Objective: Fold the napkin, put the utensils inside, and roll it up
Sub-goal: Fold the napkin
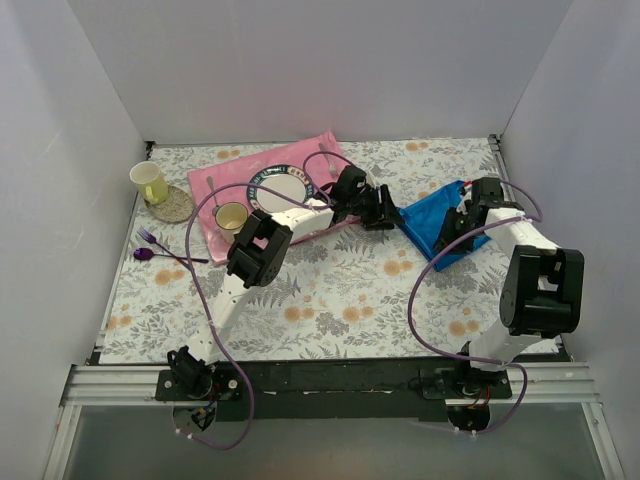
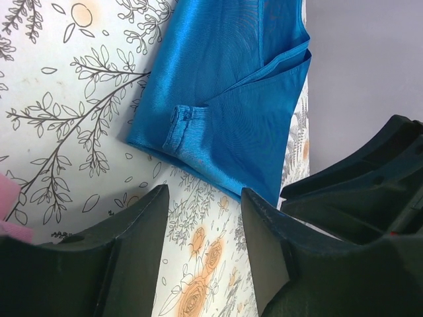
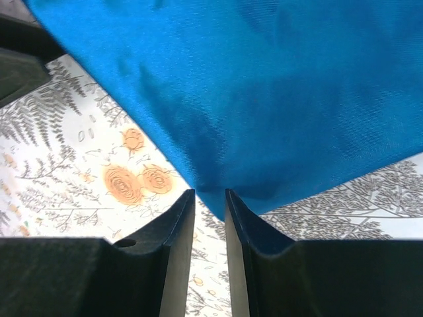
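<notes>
napkin | bright blue | folded, layered | lying on tablecloth

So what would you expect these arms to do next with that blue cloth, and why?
Probably the right gripper eases forward and closes on the napkin. The cloth's near corner sits just ahead of its narrowly parted jaws, not visibly pinched. The left gripper hangs open short of the folded edge, holding nothing.
</notes>
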You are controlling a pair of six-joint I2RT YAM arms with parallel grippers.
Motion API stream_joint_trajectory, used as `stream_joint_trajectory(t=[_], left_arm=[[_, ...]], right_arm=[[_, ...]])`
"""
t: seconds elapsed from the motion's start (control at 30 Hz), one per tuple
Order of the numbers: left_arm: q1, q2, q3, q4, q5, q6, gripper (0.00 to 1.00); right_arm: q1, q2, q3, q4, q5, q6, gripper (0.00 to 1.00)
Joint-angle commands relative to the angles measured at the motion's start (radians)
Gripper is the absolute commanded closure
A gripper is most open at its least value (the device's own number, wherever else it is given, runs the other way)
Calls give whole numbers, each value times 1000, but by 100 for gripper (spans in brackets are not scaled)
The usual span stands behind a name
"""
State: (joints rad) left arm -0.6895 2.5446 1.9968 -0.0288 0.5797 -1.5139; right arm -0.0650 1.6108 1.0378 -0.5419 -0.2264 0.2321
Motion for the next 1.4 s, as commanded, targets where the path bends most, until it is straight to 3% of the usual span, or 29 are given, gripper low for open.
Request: stream_joint_trajectory(t=[0.0,0.13,0.23,0.47,0.83,1.1,1.2,1.23,1.37], left_arm=[[-7,-106,-4,24,-4,14,56],[-7,-83,7,101,11,-34,66],[-7,-72,-3,179,29,-72,70],[-7,-95,-55,261,22,-95,72],[-10,-9,53,253,37,-114,60],[-16,-12,79,180,48,-83,58],[-16,-76,116,2,-32,9,51],[-18,-98,103,-26,-82,17,48],[-21,-176,-19,-97,-145,3,44]], right_arm=[[34,-5,48,28,-67,-11,67],[44,12,80,39,-48,-10,66],[44,32,80,40,-36,-7,72],[44,29,28,54,-11,6,78],[25,-28,-82,51,27,13,79],[22,-46,-16,28,39,3,78],[21,-38,25,7,59,-5,73],[14,-38,33,2,71,-2,67],[-80,-40,51,17,99,21,60]])
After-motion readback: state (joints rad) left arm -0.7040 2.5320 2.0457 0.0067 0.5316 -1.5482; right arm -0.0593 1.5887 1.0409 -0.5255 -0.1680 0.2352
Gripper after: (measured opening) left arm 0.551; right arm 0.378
